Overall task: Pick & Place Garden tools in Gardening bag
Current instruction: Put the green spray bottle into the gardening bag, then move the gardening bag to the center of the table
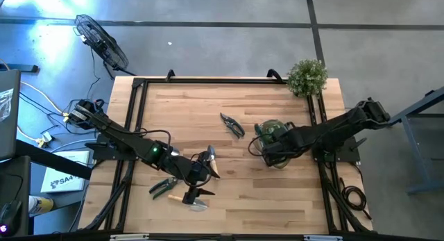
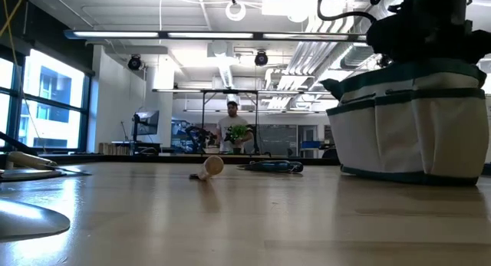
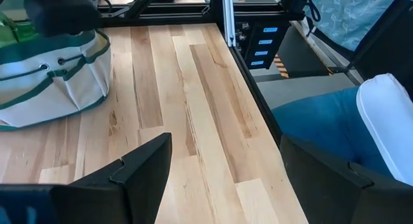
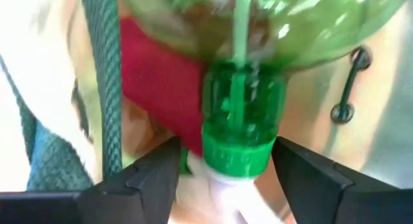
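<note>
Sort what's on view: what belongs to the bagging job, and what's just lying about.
Job:
- bag, right claw over it
- spray bottle and red glove, inside the bag
- dark shears
- green shears
- trowel
- left claw, open and empty

Lying about:
- plant
- fan on the floor
- person beyond the table

Grey concrete floor (image 1: 229,32) fills the upper frame of the high view, crossed by dark seams. A black fan (image 1: 103,43) lies at upper left. In the low view, tall windows (image 2: 42,105) stand at left; strip lights (image 2: 207,34) and ducts run overhead. A person (image 2: 232,128) stands at centre, far back.
</note>
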Robot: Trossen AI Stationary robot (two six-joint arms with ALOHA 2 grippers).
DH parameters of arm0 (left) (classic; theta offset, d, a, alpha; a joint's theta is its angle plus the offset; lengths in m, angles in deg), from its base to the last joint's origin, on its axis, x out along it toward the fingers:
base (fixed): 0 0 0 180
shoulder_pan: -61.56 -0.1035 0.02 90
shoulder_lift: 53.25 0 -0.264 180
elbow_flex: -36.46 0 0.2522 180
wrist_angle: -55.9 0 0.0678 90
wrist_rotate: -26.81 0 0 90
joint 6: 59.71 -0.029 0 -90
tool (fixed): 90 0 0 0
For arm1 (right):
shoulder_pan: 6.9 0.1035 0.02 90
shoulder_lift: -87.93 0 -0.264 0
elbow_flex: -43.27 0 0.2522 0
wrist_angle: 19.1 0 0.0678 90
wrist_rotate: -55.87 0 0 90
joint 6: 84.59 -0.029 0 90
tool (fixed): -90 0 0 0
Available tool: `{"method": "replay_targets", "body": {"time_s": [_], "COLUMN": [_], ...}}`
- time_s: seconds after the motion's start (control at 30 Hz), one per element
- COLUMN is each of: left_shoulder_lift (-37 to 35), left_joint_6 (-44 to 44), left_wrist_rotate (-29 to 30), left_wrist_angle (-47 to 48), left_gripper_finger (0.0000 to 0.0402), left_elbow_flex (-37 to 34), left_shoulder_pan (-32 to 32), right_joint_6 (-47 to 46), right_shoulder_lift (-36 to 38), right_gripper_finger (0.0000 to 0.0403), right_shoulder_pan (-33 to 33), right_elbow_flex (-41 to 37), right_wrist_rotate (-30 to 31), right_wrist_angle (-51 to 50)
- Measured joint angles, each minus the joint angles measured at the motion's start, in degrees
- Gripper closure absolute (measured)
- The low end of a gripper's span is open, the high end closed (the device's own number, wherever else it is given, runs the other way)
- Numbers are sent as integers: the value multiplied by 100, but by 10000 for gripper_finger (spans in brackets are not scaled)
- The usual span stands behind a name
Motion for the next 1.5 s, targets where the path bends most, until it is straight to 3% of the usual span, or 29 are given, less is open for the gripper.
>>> {"method": "replay_targets", "body": {"time_s": [0.13,0.4,0.8,1.0,1.17,1.37,1.5], "left_shoulder_lift": [0,0,0,0,0,0,2], "left_joint_6": [0,0,0,12,214,153,151], "left_wrist_rotate": [0,17,21,123,-49,7,121], "left_wrist_angle": [4,7,135,169,164,164,162], "left_gripper_finger": [119,119,119,119,119,119,119], "left_elbow_flex": [0,0,0,0,0,0,0], "left_shoulder_pan": [0,0,0,0,0,0,0], "right_joint_6": [91,61,0,513,1795,3394,3688], "right_shoulder_lift": [77,325,1354,2165,2599,2358,1932], "right_gripper_finger": [159,163,186,202,211,211,214], "right_shoulder_pan": [-67,-256,-282,-63,627,1562,1861], "right_elbow_flex": [0,0,0,2,7,7,7], "right_wrist_rotate": [-380,-342,-475,187,1091,1597,2093], "right_wrist_angle": [8,33,363,1294,2581,3966,4581]}}
